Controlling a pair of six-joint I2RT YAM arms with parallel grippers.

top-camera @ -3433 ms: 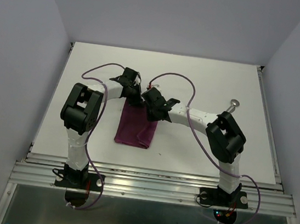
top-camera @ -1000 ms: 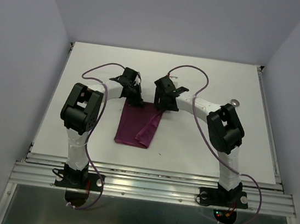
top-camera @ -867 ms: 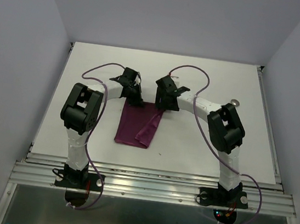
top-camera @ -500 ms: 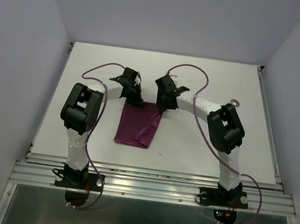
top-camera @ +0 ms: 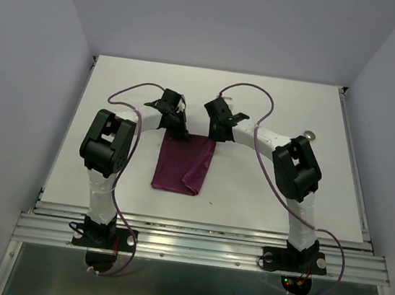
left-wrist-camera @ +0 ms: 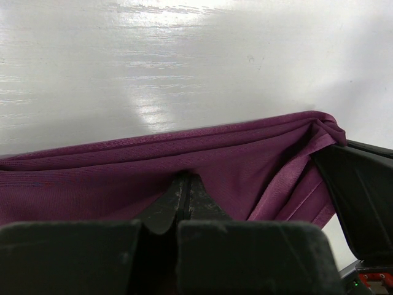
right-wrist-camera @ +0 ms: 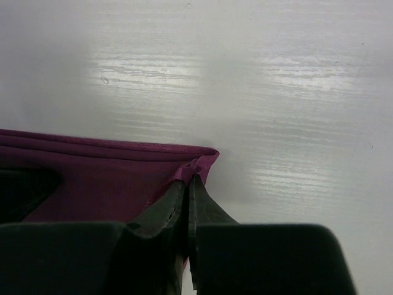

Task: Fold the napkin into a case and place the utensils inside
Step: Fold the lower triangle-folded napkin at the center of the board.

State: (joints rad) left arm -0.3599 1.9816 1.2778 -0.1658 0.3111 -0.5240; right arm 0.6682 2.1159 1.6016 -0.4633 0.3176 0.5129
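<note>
Napkin in left gripper, right gripper

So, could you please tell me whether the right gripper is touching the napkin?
Touching. The right wrist view shows the right gripper shut on a corner of the napkin, with the cloth bunched up between its tips.

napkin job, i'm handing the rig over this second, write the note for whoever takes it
Left claw: shut on the napkin, at its far edge, left side.
Right claw: shut on the napkin's far right corner.
Napkin: folded to a broad rectangle, flat on the table between the arms.
Spoon: far right of the table, mostly hidden behind the right arm; no second utensil visible.
Done: first folds.
Left: finish folding, then slip the spoon and the other utensil in.
</note>
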